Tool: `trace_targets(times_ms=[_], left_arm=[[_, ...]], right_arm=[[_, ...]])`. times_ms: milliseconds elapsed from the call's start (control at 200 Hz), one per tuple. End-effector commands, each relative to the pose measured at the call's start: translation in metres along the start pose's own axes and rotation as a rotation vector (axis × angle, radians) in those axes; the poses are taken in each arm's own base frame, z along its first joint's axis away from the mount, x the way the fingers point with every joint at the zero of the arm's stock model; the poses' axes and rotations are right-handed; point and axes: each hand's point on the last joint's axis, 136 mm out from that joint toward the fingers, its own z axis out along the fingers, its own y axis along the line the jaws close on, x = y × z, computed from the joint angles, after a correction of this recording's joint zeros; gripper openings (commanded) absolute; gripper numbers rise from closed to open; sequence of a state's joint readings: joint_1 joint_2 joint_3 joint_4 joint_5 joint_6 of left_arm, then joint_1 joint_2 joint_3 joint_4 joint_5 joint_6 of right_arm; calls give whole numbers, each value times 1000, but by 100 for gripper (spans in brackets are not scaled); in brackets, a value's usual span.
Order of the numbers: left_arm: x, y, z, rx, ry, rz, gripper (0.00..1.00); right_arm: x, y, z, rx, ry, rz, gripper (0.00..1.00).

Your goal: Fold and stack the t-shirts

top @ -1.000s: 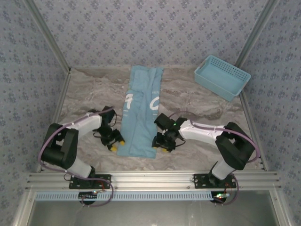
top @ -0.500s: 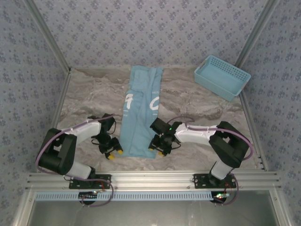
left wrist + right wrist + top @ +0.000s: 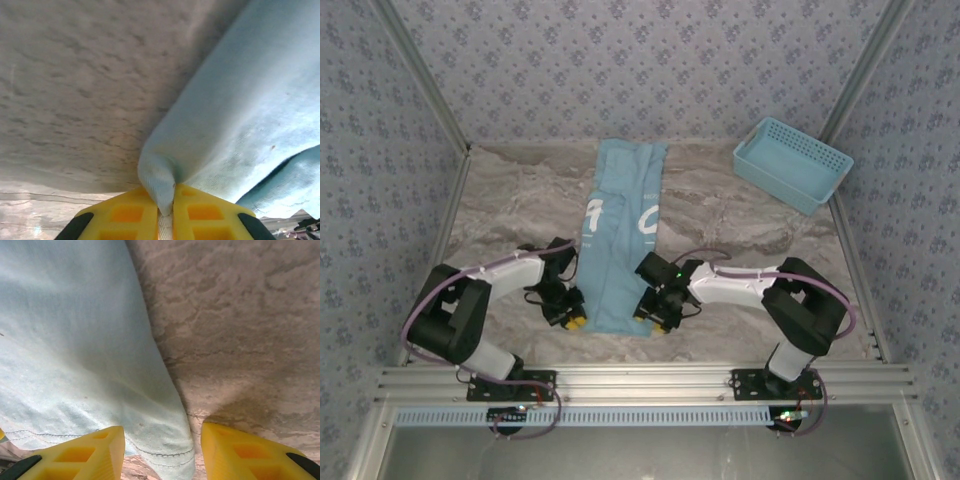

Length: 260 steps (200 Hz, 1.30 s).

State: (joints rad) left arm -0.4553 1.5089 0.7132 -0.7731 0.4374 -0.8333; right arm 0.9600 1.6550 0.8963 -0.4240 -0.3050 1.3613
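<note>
Marble table point(image 3: 510, 200) — t-shirt point(image 3: 620, 240) in left tool point(image 3: 167, 200)

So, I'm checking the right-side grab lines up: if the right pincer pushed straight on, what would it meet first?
Probably the hemmed corner of the sky-blue t-shirt, lying between the fingers of the open right pincer; otherwise the table.

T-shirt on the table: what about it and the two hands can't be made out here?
Lettering: top view, too small and broken by the folds of the t-shirt to read.
Near corners: top view, covered by the left hand and right hand.
Pinched layers: left wrist view, folds hide how many the left hand holds.
Hem contact: right wrist view, the bottom edge cuts off the right hand's pads.
</note>
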Motion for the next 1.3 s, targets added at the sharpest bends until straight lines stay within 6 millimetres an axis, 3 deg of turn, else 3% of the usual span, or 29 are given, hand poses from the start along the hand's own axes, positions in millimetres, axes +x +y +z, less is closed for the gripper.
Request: trace_targets(times_ms=[0,110,250,410,505,580,655,774,889,1099,1294], left_arm=[[1,-5,-1,11,1,19,8],[8,-4,-5,26,6,27,4],[16,-2,-4,42,29,26,2],[24,2,-2,42,57,34,1],[27,2,-3,48,69,45,0],[31,1,-2,60,86,53,0],[37,-4,0,81,112,66,0],[50,-9,2,92,152,89,0],[63,-14,4,116,187,99,0],[57,-33,-22,179,76,94,0],[33,-69,-52,253,-53,75,0]], right_arm=[[16,-3,-2,33,50,-7,46],[19,-4,-6,28,48,-12,46],[21,-4,5,38,51,-7,43],[13,-4,14,43,18,12,35],[8,-6,13,62,-10,3,23],[6,-15,5,106,-41,-14,9],[7,-25,-8,147,-65,-45,0],[18,-48,-25,202,-52,-84,0],[30,-58,-31,195,-4,-106,0],[28,-52,-53,137,-3,-98,0],[-6,-24,-83,65,-46,-95,0]])
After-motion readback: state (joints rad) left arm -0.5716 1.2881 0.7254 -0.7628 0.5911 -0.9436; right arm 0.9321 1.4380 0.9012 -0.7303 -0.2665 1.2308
